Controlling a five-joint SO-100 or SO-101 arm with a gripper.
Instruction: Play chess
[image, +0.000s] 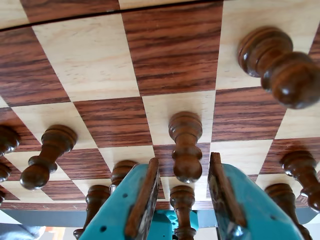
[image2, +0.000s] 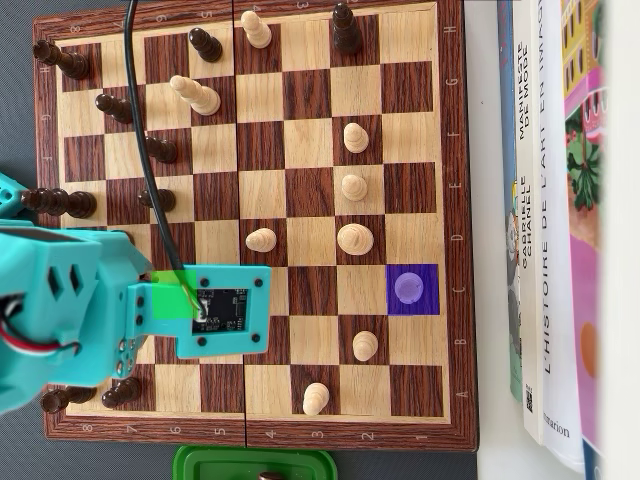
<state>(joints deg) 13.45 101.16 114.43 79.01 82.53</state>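
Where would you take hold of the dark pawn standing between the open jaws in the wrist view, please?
Grip the dark pawn at its narrow neck, just under the round head, coming straight down from above. It stands upright, and the gripper already has one open jaw on each side of it. The waist is slimmer than the head and base, so it should not slip. Neighbouring pawns crowd the board nearby; descend vertically.

In the overhead view a dark grey counter (image2: 20, 120) shows along the 9 o'clock edge. At 3 o'clock lie large books (image2: 548, 220) with white spines, one cover pink with green leaves. A green plastic lid (image2: 255, 462) sits at 6 o'clock. The light is even and soft.
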